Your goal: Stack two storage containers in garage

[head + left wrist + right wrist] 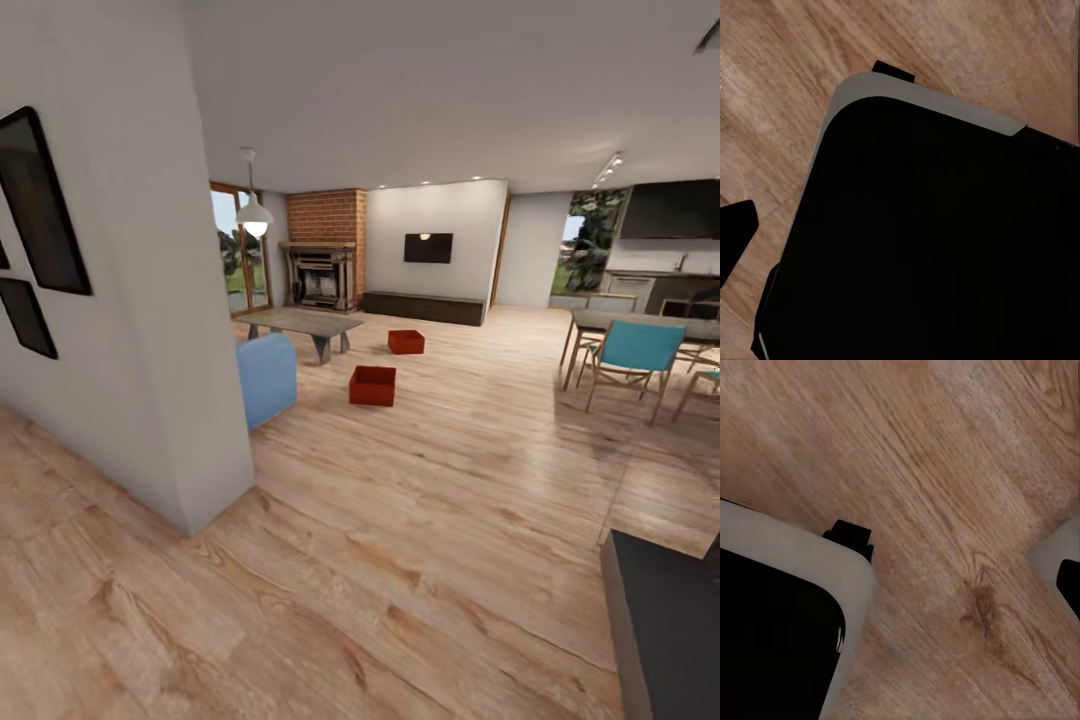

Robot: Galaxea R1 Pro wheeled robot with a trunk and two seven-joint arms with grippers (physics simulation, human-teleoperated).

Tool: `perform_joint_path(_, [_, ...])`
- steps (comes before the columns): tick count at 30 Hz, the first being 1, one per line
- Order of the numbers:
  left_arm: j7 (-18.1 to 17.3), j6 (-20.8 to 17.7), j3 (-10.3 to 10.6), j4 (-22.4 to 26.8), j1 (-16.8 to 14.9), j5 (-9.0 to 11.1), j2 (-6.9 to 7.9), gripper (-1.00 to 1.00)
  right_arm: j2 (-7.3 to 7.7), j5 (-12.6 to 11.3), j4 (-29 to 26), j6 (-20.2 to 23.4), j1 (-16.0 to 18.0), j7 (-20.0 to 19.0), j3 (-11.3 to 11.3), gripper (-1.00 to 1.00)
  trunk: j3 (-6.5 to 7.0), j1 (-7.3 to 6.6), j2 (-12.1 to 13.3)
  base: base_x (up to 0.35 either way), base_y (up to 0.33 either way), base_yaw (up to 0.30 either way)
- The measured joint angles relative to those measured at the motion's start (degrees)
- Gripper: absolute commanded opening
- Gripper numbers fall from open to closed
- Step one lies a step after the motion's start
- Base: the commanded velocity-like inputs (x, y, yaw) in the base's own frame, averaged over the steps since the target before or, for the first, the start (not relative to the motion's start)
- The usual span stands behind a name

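Two red-orange open-topped storage containers stand apart on the light wood plank floor of the living room, well ahead of me. The nearer container (372,385) sits just right of the blue sofa (266,378). The farther container (406,341) lies beyond it, right of the low grey table (300,323). Both wrist views look down at plank floor and at my black, grey-rimmed base (930,240) (772,630). The garage is out of view.
A white wall corner (170,400) juts out at the left, between me and the sofa. Brick fireplace (322,250) and black TV (428,247) line the far wall. A dining table with blue chairs (632,350) stands at the right. A dark counter edge (665,620) is near right.
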State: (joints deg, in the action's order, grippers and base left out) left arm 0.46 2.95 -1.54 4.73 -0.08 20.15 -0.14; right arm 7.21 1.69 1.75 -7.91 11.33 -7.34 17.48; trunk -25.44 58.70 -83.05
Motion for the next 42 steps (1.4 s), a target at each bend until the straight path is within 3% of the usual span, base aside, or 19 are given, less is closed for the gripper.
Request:
perform_joint_path(12, [0.0,0.0,0.0,0.0,0.0,0.0,0.07,1.00,0.07,0.1,0.0,0.0,0.0,0.0,0.0,1.00,0.00,0.00,0.0,0.315,0.134,-0.254])
perform_joint_path(42, [0.0,0.0,0.0,0.0,0.0,0.1,0.07,1.00,0.09,0.1,0.0,0.0,0.0,0.0,0.1,1.00,0.00,0.00,0.0,0.321,0.005,-0.006])
